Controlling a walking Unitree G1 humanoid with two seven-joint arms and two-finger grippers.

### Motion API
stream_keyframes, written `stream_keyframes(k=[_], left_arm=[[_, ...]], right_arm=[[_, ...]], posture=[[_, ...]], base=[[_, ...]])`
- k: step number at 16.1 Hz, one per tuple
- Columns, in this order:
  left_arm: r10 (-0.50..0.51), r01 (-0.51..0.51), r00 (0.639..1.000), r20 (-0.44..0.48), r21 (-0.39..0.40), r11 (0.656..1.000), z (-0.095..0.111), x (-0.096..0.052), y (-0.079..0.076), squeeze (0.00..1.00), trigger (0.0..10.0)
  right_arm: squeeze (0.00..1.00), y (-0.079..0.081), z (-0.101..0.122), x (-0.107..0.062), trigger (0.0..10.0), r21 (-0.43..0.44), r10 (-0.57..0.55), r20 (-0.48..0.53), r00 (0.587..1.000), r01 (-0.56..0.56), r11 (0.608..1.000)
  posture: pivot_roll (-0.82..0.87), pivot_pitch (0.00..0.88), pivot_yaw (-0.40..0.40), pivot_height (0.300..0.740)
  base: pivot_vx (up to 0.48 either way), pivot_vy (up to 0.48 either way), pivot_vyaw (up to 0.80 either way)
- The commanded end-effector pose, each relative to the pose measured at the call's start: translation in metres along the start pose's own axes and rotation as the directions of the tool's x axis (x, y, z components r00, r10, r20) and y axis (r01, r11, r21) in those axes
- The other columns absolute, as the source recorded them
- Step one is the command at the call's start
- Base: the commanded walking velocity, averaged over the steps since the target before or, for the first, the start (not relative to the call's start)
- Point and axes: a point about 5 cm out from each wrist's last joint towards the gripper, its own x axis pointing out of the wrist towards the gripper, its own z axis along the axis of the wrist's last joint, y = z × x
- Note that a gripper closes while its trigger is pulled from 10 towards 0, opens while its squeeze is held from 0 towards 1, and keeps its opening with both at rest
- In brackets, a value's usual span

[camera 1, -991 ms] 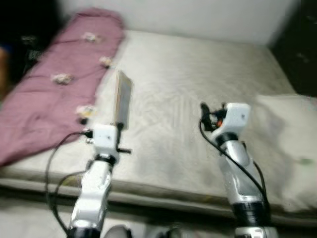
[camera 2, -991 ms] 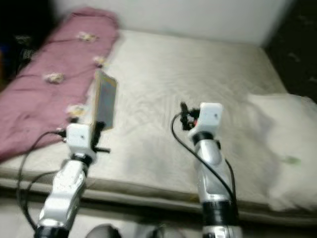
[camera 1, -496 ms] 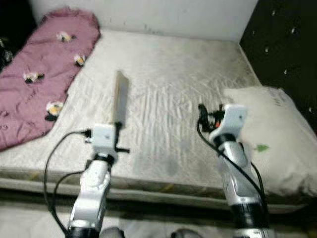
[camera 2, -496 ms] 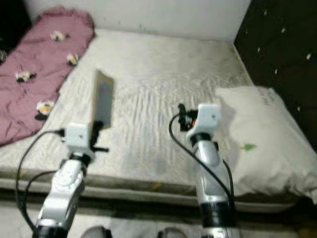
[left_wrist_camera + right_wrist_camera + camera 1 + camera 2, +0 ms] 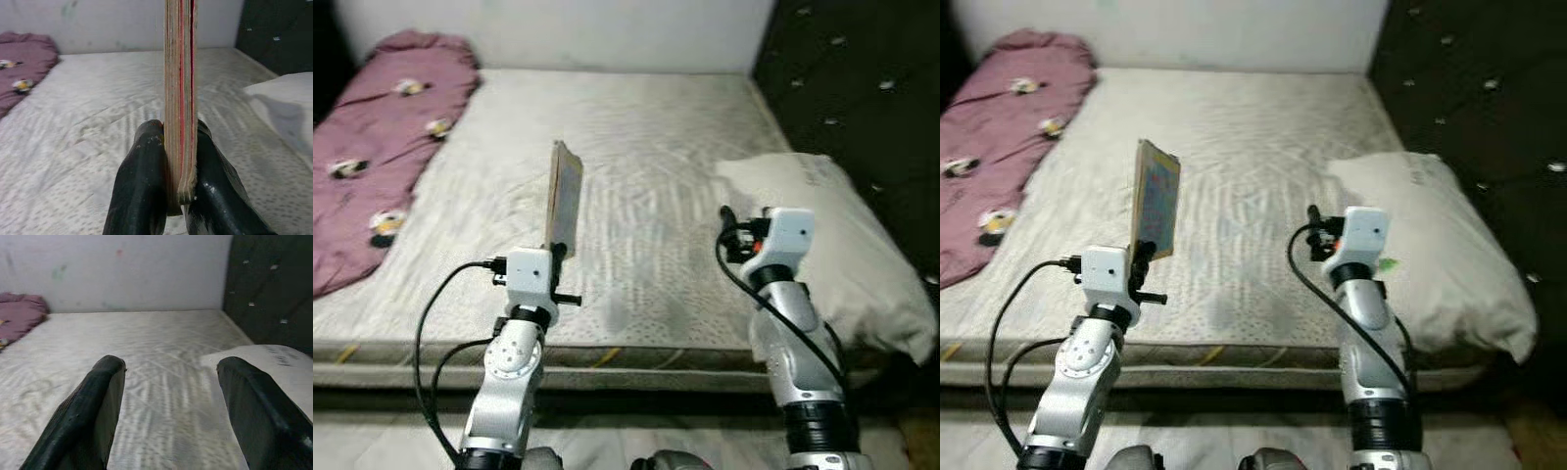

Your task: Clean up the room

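Note:
My left gripper [image 5: 179,139] is shut on the lower edge of a thin book [image 5: 563,199] and holds it upright, edge-on to me, above the near part of the mattress [image 5: 656,117]. Its colourful cover [image 5: 1157,210] faces right. My right gripper [image 5: 168,369] is open with nothing between its fingers, raised over the mattress beside a white pillow [image 5: 827,240]. A purple blanket [image 5: 372,147] with small flower patches lies along the bed's left side.
A dark tufted headboard [image 5: 862,78] stands along the right side of the bed. A white wall [image 5: 558,34] closes the far end. The mattress's front edge [image 5: 626,357] runs just before my arms, and floor shows below it.
The camera has swung to the right: the blanket slid left in view, and the pillow and headboard came in. Both arms keep their pose, the book still held.

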Motion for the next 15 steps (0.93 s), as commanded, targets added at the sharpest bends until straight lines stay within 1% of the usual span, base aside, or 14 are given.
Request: stream_keyframes(k=[1, 8, 12, 14, 15], left_arm=[[-0.004, 0.004, 0.998, 0.062, 0.007, 1.000, 0.0126, 0.0030, 0.0006, 0.00, 10.0], [-0.007, 0.006, 0.998, 0.060, 0.003, 1.000, 0.0126, 0.0038, 0.0011, 0.00, 10.0], [-0.009, 0.009, 0.998, 0.067, -0.006, 1.000, 0.0139, 0.0048, 0.0007, 0.00, 10.0], [-0.004, 0.005, 0.998, 0.057, -0.023, 1.000, 0.0124, 0.0044, 0.0008, 0.00, 10.0], [-0.006, 0.007, 0.998, 0.061, -0.015, 1.000, 0.0129, 0.0045, 0.0011, 0.00, 10.0]], right_arm=[[0.00, 0.0045, 0.0014, 0.0022, 10.0, 0.005, 0.008, 0.000, 1.000, -0.008, 1.000], [0.00, 0.0038, 0.0002, 0.0000, 10.0, -0.005, 0.002, -0.002, 1.000, -0.002, 1.000], [0.00, 0.0031, -0.0003, 0.0001, 10.0, -0.009, -0.003, -0.003, 1.000, 0.003, 1.000], [0.00, 0.0027, -0.0003, 0.0000, 10.0, -0.009, -0.005, -0.004, 1.000, 0.005, 1.000], [0.00, 0.0027, -0.0005, 0.0000, 10.0, -0.011, -0.006, -0.005, 1.000, 0.006, 1.000]], posture=[[0.00, 0.026, -0.032, 0.740], [0.00, 0.034, -0.026, 0.740], [0.00, 0.034, -0.025, 0.740], [0.00, 0.035, -0.026, 0.740], [0.00, 0.035, -0.026, 0.740]], base=[[0.000, -0.319, 0.00], [0.000, -0.319, 0.00], [0.000, 0.000, 0.00], [0.000, 0.000, 0.00], [0.000, 0.000, 0.00]])
